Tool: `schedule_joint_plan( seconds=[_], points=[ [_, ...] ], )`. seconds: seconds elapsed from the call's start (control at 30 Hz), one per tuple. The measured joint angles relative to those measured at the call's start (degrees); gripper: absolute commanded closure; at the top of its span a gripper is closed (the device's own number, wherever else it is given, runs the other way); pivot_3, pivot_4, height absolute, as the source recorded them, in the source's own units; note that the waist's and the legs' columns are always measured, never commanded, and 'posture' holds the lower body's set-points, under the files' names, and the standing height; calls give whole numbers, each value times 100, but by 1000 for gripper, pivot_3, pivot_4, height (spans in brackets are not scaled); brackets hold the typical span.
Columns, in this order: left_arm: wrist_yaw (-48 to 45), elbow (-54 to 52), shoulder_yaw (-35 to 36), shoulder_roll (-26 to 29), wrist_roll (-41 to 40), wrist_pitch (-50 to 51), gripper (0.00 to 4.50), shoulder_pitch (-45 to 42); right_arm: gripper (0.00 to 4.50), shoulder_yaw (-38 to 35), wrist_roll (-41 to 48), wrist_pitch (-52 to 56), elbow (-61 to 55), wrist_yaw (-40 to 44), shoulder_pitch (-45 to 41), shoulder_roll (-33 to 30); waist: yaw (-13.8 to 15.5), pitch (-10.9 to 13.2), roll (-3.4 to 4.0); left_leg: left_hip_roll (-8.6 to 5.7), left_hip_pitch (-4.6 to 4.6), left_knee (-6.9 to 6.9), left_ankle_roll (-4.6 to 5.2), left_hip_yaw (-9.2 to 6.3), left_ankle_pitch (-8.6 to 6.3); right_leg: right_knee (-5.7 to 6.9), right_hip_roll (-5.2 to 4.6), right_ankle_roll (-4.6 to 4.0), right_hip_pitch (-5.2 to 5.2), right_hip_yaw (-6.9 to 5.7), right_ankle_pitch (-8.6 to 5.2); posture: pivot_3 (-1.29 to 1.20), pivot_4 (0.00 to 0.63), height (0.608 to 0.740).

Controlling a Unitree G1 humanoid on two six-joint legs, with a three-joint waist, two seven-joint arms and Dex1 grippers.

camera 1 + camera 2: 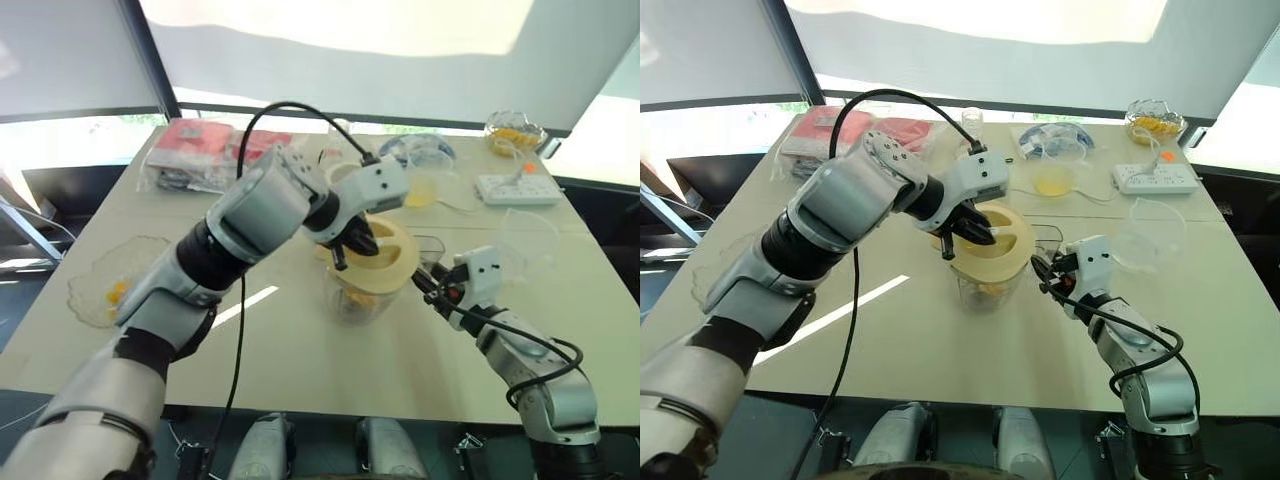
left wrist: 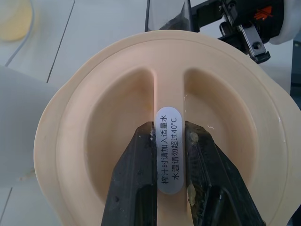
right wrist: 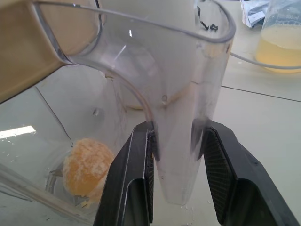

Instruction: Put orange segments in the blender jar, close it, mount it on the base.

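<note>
One clear bowl (image 1: 110, 285) holding a few orange scraps stands near the left edge of the table (image 1: 300, 350), well apart from the work at the middle. Further right, the left gripper (image 2: 168, 132) comes down from above on the cream lid (image 2: 103, 122), its two black fingers (image 2: 141, 179) pinched against either side of the raised ridge that crosses the lid's hollow top. The ridge's long axis runs straight out from between those fingers toward the jar's handle side. The lid lies over the mouth of the blender jar (image 1: 355, 300), its top tipped slightly toward the camera; whether it is fully seated cannot be told. The jar stands upright on the table, directly beneath the left gripper, with orange segments (image 3: 87, 167) resting at its bottom. Its clear handle (image 3: 188, 141) runs vertically and sticks out to the right, where the right gripper (image 1: 432, 285) reaches in low from the side, fingers clamped on the handle. Beyond, toward the far right, stand a cup (image 1: 425, 190) of yellow liquid, a white power strip (image 1: 518, 188) and a bowl (image 1: 515, 130) of orange pieces.
</note>
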Motion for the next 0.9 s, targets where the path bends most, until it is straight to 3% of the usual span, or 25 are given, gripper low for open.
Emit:
schedule_joint_plan(
  seconds=[0.13, 0.33, 0.53, 0.57, 0.9],
  points=[
    [147, 0, 16, -71, -77, 65, 4255, 1, 3556, -52, -3, 27, 0, -2, 1, -2, -17, -14, 20, -11, -3, -11, -19, 3, -11, -51, -42, -1, 23, -14, 1, 0, 150, 740],
    [185, -1, 11, -8, -187, -91, 4255, 28, 3556, -68, -1, 26, -2, 5, 8, -4, -39, -35, -6, -55, 6, -63, -19, 7, -11, -60, -100, -25, 18, -14, 16, 0, 150, 740],
    [352, -59, -38, 306, -257, -429, 1144, 30, 3556, -16, 35, 20, -107, 54, 16, 12, -102, -35, -16, -52, -5, -99, 0, 7, 0, -52, -99, -23, -16, -32, 16, 0, 150, 740],
    [336, -159, -77, 410, -270, -575, 798, 17, 3556, -8, 50, 19, -116, 54, 4, 22, -127, -34, -14, -52, -14, -104, 0, 7, 0, -51, -99, -22, -15, -34, 15, 0, 150, 740],
    [-239, -174, 191, 978, -795, -1361, 798, -188, 3556, -120, 122, -71, -372, 273, 51, -41, -138, 24, 12, -58, -190, -91, -3, 15, 10, -17, -58, 4, -187, -49, 30, 0, 150, 740]
  ],
)
